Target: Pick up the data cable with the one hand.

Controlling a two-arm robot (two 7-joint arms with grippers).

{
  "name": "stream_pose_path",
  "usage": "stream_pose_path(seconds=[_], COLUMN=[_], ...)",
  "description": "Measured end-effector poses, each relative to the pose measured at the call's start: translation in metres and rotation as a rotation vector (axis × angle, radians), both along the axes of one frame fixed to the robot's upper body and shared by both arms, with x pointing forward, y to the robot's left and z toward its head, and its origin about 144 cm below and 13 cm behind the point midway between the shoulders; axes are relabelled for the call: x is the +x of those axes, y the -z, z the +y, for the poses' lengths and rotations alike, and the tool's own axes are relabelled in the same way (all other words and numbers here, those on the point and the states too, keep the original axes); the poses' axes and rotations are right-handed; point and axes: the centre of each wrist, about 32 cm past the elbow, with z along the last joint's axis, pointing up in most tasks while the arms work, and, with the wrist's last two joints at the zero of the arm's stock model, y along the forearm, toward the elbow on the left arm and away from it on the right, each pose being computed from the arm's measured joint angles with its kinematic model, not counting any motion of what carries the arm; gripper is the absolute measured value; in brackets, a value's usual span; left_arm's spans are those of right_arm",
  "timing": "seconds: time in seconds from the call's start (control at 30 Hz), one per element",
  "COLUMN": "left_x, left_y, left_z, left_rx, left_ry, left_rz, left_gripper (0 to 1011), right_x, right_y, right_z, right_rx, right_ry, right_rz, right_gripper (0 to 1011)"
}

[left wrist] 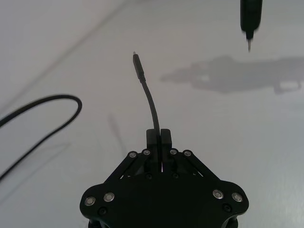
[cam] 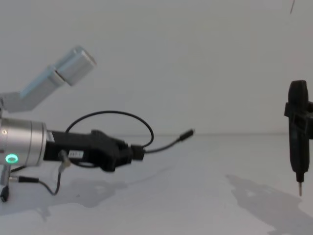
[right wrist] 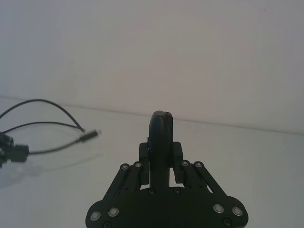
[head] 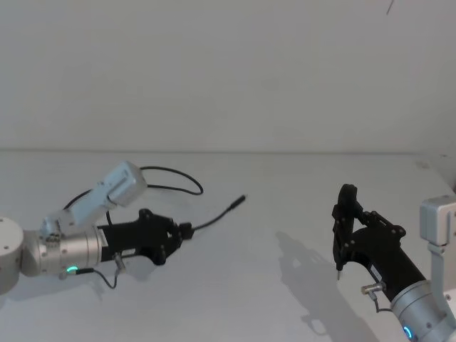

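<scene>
The data cable (head: 178,173) is a thin black line looping behind my left arm. Its plug end (head: 239,201) sticks out forward past the fingers. My left gripper (head: 187,230), the one with the green ring light, is shut on the cable a short way back from the plug (left wrist: 137,66), seen close in the left wrist view at the left gripper (left wrist: 159,135). In the chest view the left gripper (cam: 138,152) holds the cable (cam: 112,113) just above the table. My right gripper (head: 345,221) hangs at the right, shut on a black metal-tipped stick (cam: 298,147).
The white table (head: 285,299) runs back to a plain white wall. Shadows of both arms lie on the table. The stick's metal tip (left wrist: 249,45) points down, well apart from the plug. A short black wire (head: 107,274) hangs under my left wrist.
</scene>
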Motion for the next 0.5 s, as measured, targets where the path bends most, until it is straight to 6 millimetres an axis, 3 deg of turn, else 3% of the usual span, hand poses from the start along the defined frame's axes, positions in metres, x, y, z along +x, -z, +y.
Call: stream_pose_path(seconds=[0.5], left_x=[-0.029], left_y=[-0.018], left_z=[0.007], left_rx=[-0.108], left_ry=[-0.069], left_rz=[-0.019], left_gripper=[48], right_x=[0.000], right_y=[0.000], right_z=[0.000], right_rx=[0.000], right_ry=[0.000], right_rz=[0.000], right_gripper=[279])
